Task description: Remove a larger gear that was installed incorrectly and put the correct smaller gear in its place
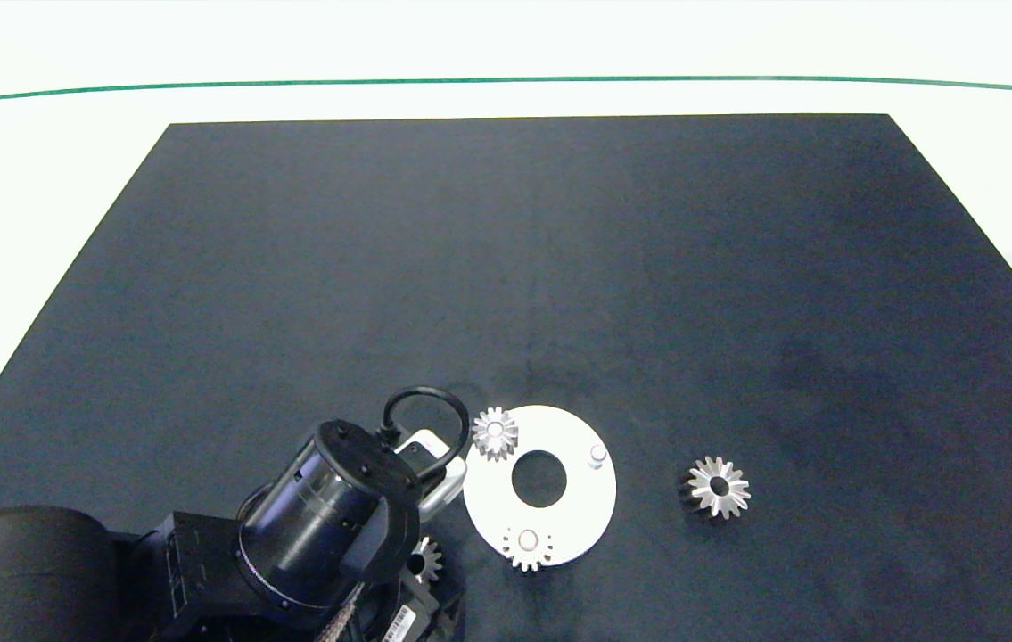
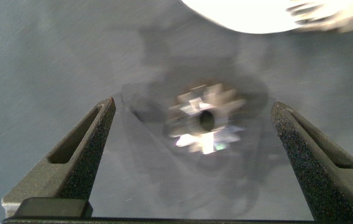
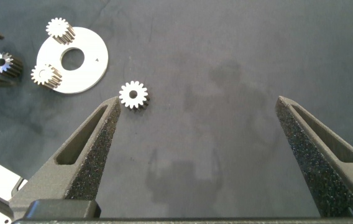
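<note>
Head view shows a black mat (image 1: 506,267) on a pale table (image 1: 42,160), with a white ring-shaped plate (image 1: 568,522) lying near the mat's front edge. Two small silver gears sit on the plate, one at its far left rim (image 1: 495,432) and one at its near rim (image 1: 528,547), while a bare short peg (image 1: 597,456) stands on the plate's right side. The larger gear (image 1: 718,487), star-faced with long pointed teeth, lies flat on the mat to the right of the plate, apart from it. The left arm comes in from the lower left corner, its wrist housing hiding most of the left gripper (image 2: 195,146). Its wrist view shows both fingers spread wide, released, on either side of the smaller gear (image 2: 206,119), which lies on the mat between them and touches neither finger; the same gear peeks out beside the arm in the head view (image 1: 424,560), just left of the plate. The right gripper (image 3: 198,146) hovers above bare mat, fingers also spread apart and holding nothing, well away from the plate.
</note>
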`<control>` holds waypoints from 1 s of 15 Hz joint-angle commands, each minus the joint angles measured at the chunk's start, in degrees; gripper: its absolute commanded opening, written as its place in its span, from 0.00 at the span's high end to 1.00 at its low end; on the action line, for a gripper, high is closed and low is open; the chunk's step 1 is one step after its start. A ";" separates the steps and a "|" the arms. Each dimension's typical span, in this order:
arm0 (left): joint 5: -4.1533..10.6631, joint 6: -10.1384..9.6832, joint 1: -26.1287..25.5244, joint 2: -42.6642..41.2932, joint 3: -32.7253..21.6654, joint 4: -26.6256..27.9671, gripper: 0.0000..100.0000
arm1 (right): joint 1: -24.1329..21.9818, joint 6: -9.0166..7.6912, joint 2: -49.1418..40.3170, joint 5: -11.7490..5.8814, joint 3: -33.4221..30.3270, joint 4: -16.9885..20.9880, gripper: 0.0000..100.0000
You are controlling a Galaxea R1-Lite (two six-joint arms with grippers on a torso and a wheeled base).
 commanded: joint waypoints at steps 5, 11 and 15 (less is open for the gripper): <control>-1.95 -0.04 0.59 -2.39 1.19 0.33 0.08 | 0.03 -0.25 0.18 -0.12 0.00 0.13 0.00; -2.04 -1.63 -1.08 0.25 1.19 -1.61 0.20 | 0.03 -0.25 0.27 0.06 0.00 0.13 0.00; -2.04 -1.71 -1.61 0.69 1.27 -1.87 0.28 | 0.03 -0.25 0.27 0.06 0.00 0.13 0.00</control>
